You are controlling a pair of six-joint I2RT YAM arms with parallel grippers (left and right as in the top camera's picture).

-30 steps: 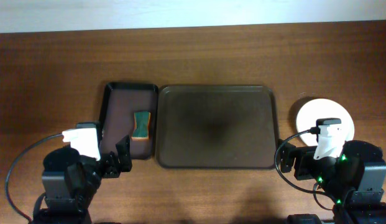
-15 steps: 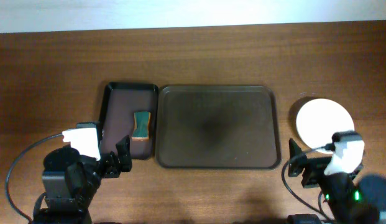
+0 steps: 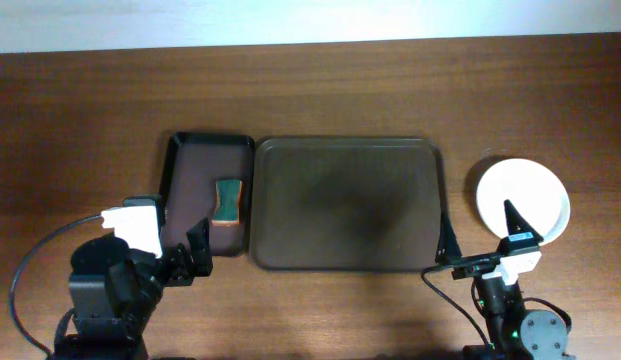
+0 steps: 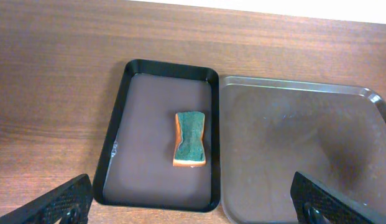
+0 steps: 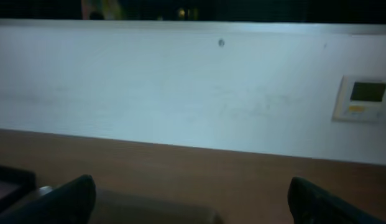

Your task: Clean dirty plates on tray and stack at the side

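Note:
The large dark brown tray [image 3: 345,150] lies mid-table with nothing on it; it also shows in the left wrist view [image 4: 292,149]. The white plates [image 3: 522,195] sit on the table just right of it. Only the top one shows, clean, and I cannot tell how many lie beneath. My right gripper [image 3: 480,232] is open and empty at the front, between the tray's right corner and the plates. In the right wrist view the right gripper [image 5: 193,202] faces the far wall. My left gripper [image 3: 185,258] is open and empty, and in the left wrist view it [image 4: 193,208] sits at the small tray's near edge.
A smaller black-rimmed tray [image 3: 205,140] stands left of the big tray, touching it, and holds a green-and-orange sponge [image 3: 227,200]. Both show in the left wrist view: the tray [image 4: 171,65] and the sponge [image 4: 190,139]. A wall panel [image 5: 365,98] hangs on the far wall.
My right arm has tipped up, uncovering the plates. The left arm, trays and sponge have not moved.

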